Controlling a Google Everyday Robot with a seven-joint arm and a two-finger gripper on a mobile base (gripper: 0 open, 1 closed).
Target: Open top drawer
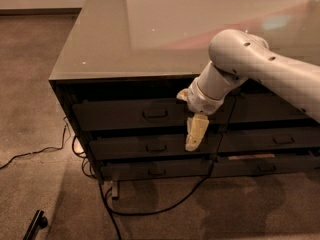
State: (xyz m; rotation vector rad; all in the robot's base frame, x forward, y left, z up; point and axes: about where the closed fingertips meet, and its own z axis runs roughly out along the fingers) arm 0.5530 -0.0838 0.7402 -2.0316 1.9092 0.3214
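Note:
The top drawer (120,115) is the wide dark grey front under the counter top on the left stack. It stands closed, with a small metal loop handle (155,114) at its centre. My gripper (194,140) hangs from the white arm, pointing down in front of the drawers. It is to the right of the handle and a little lower, level with the gap above the second drawer. It holds nothing that I can see.
Two slimmer drawers (150,147) lie below the top one. A matching stack (280,140) sits to the right. The glossy counter top (165,29) overhangs the fronts. Black cables (107,204) trail on the carpet at the cabinet's left front. A dark object (37,223) lies bottom left.

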